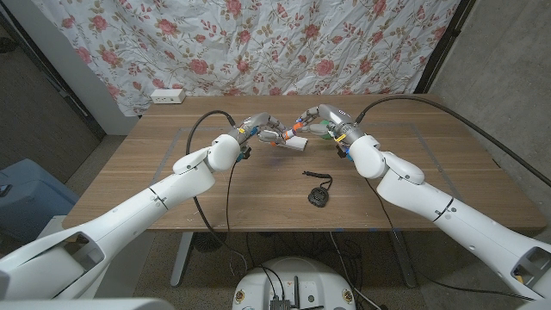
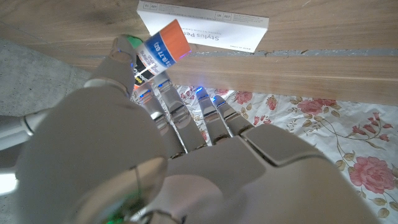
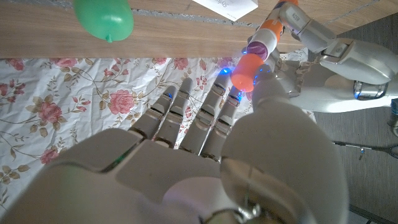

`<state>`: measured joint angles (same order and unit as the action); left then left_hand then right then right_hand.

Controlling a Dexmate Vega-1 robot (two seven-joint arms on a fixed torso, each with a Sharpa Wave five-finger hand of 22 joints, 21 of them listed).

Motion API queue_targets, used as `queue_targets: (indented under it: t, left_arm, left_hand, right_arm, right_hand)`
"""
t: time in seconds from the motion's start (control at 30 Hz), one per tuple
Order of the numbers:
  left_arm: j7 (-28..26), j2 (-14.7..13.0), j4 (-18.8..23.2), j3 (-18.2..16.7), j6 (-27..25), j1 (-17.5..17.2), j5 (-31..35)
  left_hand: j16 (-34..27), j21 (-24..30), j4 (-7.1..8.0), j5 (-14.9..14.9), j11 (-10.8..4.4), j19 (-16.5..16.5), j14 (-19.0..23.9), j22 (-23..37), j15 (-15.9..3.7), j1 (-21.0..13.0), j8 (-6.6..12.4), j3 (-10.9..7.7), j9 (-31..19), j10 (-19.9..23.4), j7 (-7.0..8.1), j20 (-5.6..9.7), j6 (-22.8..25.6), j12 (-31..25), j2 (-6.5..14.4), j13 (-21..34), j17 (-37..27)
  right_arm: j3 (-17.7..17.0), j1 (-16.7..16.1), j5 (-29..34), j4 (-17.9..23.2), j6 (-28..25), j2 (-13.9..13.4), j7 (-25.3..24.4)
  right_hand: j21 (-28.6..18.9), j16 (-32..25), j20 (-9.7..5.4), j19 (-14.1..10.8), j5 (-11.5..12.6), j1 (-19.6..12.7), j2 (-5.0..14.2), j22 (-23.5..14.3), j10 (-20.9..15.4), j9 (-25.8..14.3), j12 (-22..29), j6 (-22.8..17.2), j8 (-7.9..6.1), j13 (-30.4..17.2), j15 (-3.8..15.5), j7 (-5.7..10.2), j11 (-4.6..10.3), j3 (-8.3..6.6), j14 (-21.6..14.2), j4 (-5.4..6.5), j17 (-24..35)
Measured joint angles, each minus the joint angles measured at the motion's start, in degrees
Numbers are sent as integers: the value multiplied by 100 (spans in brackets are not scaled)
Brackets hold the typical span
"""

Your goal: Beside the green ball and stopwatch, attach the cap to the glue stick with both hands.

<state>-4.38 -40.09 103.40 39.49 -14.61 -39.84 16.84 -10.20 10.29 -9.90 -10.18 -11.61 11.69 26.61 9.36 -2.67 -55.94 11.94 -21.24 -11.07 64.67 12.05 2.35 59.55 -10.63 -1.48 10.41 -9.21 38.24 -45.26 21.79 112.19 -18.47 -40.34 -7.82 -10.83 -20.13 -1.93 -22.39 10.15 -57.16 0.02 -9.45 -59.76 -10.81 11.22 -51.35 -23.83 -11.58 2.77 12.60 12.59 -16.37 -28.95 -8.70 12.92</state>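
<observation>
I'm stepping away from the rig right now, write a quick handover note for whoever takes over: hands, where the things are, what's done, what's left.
Left hand: holds the glue stick by its fingertips, raised over the middle of the table.
Right hand: holds the orange cap at its fingertips, right at the stick's open end.
Cap and stick are lined up end to end, but the cap is not seated yet.
Green ball lies on the table beyond the right hand; the stopwatch lies nearer the robot, apart from both hands. A white box lies flat under the meeting point.
Left: push the cap onto the stick until it closes.
</observation>
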Motion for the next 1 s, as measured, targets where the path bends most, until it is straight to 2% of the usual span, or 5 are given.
queue_targets:
  t: [0.2, 1.0]
  left_arm:
    - [0, 13, -40, 0, 32, 20, 0]
    - [-7, 69, -93, 30, 39, 66, -4]
  left_hand:
    - [0, 0, 0, 1, 3, 0, 0, 0, 0, 1, -3, 0, 0, 3, 0, 0, 0, 6, -1, 0, 0]
    - [0, 0, 0, 6, 14, 0, 0, 0, 0, 3, -1, 0, 0, 14, -11, 0, -11, -2, -2, 0, 1]
  right_arm:
    - [11, 0, 0, -20, -9, 18, -8]
    - [37, 36, -45, -97, -11, 78, -57]
  right_hand:
    - [0, -22, 0, 0, 0, 0, 0, 0, 0, 0, 0, 0, 37, 0, 0, 0, 0, 0, 0, 0, 0]
    - [0, -22, 0, 0, 0, 0, 0, 0, 32, 2, 0, 0, 43, 0, -1, 0, 32, 24, -1, -24, -1]
